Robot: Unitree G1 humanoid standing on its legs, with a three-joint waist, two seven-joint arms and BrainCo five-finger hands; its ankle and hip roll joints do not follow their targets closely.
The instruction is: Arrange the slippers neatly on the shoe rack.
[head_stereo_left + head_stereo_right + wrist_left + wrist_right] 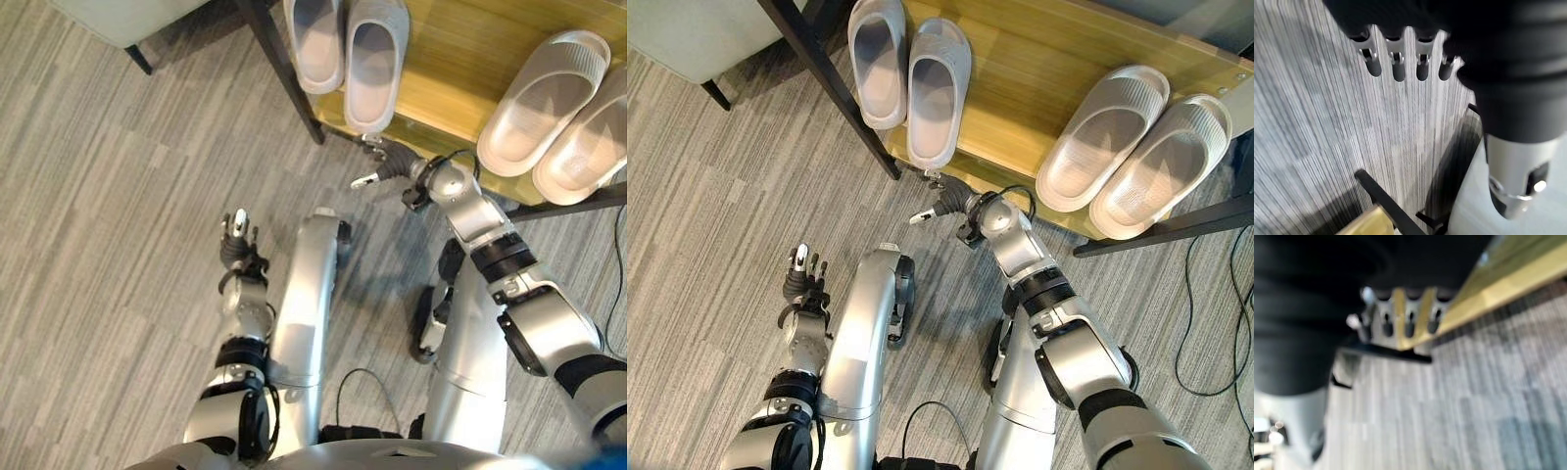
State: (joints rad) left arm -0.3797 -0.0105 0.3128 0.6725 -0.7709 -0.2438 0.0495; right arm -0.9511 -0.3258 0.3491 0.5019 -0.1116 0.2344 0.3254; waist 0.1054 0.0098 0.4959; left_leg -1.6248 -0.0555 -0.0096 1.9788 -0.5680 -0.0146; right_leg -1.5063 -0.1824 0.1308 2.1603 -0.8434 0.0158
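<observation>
Two pairs of slippers rest on the wooden shelf (460, 59) of the shoe rack. A pale grey pair (374, 59) lies side by side at the shelf's left end, heels at the front edge. A cream pair (542, 98) lies angled at the right end. My right hand (387, 162) is open and holds nothing, just off the shelf's front edge below the heel of the grey pair's right slipper. In the right wrist view its fingers (1400, 318) reach that edge. My left hand (238, 245) hangs open over the carpet, its straight fingers (1396, 63) empty.
The rack's black frame post (284, 73) slants down beside the grey pair, and a black bar (578, 201) runs under the shelf at the right. A pale piece of furniture (118, 20) on dark legs stands at the upper left. Striped grey carpet covers the floor.
</observation>
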